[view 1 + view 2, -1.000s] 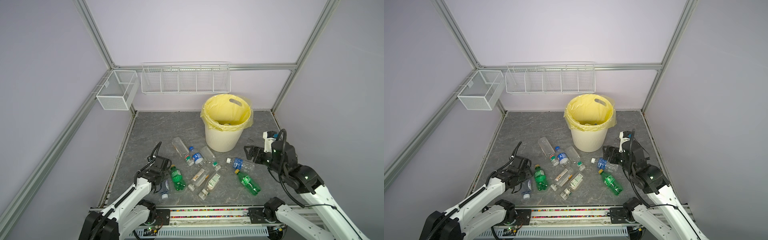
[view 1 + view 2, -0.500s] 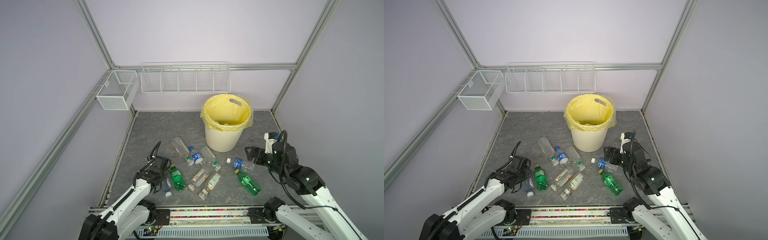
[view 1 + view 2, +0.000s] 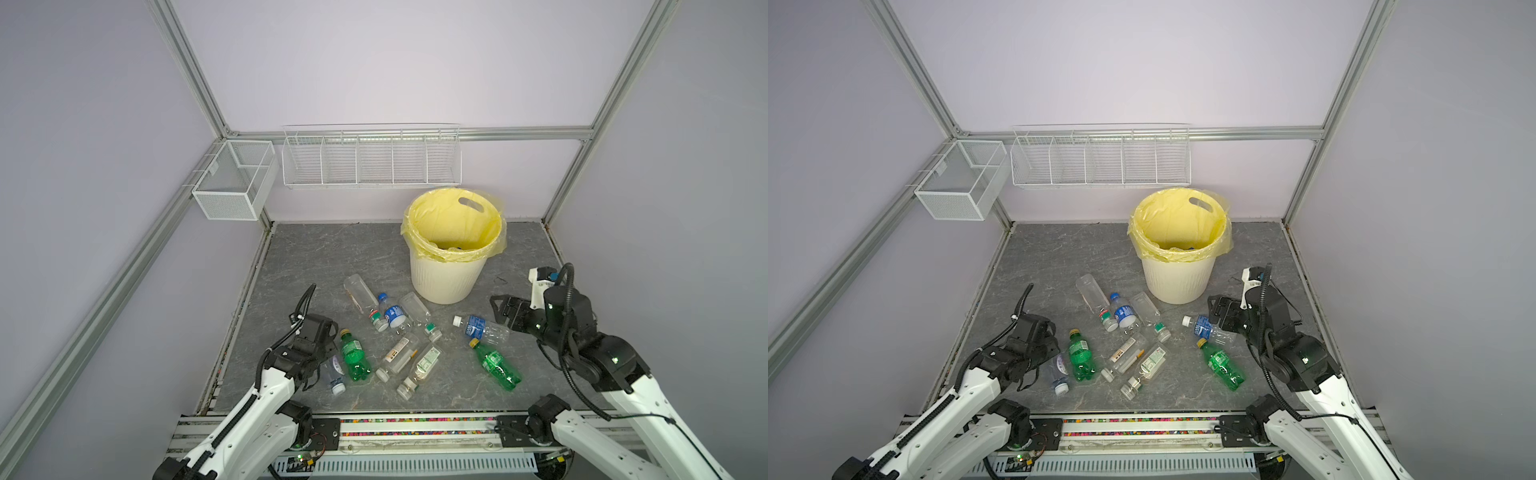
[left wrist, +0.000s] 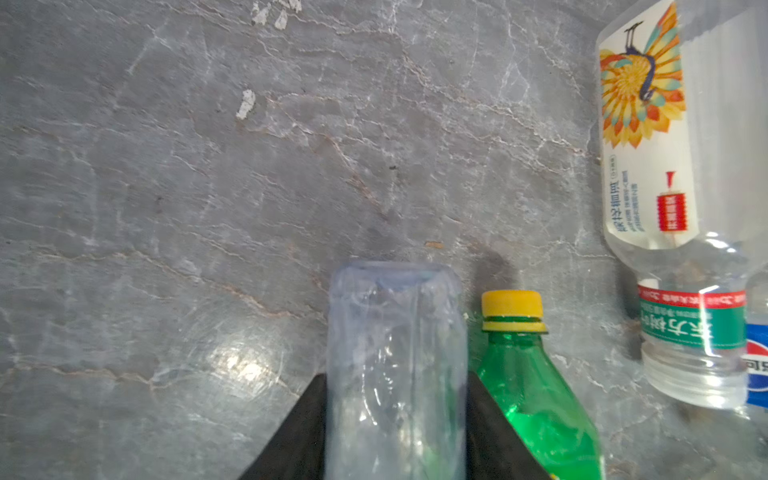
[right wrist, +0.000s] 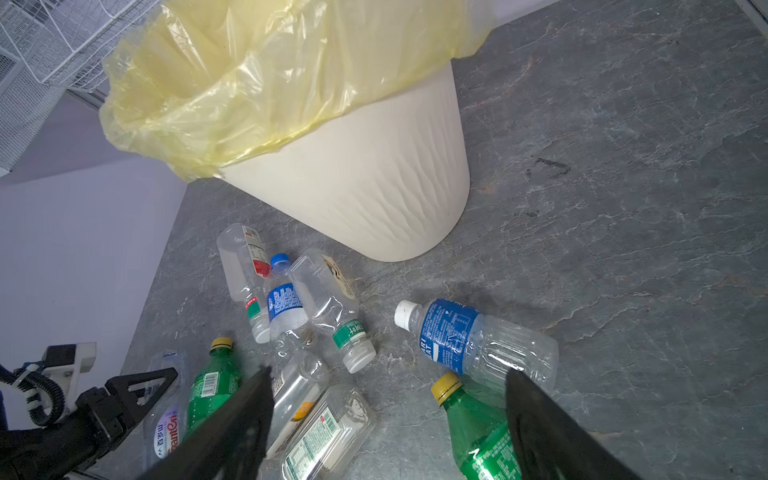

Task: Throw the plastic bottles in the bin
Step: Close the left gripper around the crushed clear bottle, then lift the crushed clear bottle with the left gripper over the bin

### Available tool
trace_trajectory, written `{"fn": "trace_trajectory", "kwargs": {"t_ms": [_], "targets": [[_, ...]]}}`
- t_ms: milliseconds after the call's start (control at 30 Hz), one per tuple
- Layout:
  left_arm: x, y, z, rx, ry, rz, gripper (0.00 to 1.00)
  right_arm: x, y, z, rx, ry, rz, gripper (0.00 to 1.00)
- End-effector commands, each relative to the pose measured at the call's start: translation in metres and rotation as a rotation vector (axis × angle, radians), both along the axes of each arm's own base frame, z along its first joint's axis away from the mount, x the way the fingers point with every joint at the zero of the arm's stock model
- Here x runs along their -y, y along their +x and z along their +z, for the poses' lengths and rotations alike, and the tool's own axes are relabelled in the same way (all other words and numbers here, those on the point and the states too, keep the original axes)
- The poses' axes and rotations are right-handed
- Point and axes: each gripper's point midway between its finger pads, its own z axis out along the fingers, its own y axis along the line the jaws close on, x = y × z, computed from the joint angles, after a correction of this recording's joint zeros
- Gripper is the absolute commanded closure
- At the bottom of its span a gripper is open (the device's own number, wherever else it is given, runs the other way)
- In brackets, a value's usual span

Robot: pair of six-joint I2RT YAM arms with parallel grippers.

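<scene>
Several plastic bottles lie on the grey floor in front of the bin [image 3: 446, 278], a cream ribbed bucket with a yellow liner. In the left wrist view my left gripper [image 4: 397, 376] is shut on a clear bottle [image 4: 395, 332], both black fingers pressed against its sides. That clear bottle [image 3: 334, 372] lies at the front left, beside a green bottle [image 3: 354, 355] with a yellow cap. My right gripper [image 5: 387, 372] is open and hovers over a blue-labelled clear bottle [image 5: 469, 336] and a second green bottle [image 5: 478, 432], right of the bin [image 5: 374, 187].
More clear bottles [image 3: 386, 311] lie in a loose heap in the middle of the floor. Two white wire baskets [image 3: 370, 160] [image 3: 235, 183] hang on the back and left walls. The arms' base rail [image 3: 415, 432] runs along the front edge.
My left gripper has closed onto the clear bottle at the front left. The right arm has barely moved and stays open.
</scene>
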Motion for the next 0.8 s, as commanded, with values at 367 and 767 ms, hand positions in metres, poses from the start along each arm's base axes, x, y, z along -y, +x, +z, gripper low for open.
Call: {"fn": "trace_trajectory", "kwargs": {"t_ms": [367,767], "targets": [[0.004,0.001,0.049,0.077,-0.049,-0.015,0.54,0.001,0.0,-0.035,-0.075,-0.036,-0.01,0.12],[0.02,0.006,0.082,0.095,-0.108,-0.081,0.55,-0.007,0.001,-0.08,-0.193,-0.071,0.018,0.12]]}}
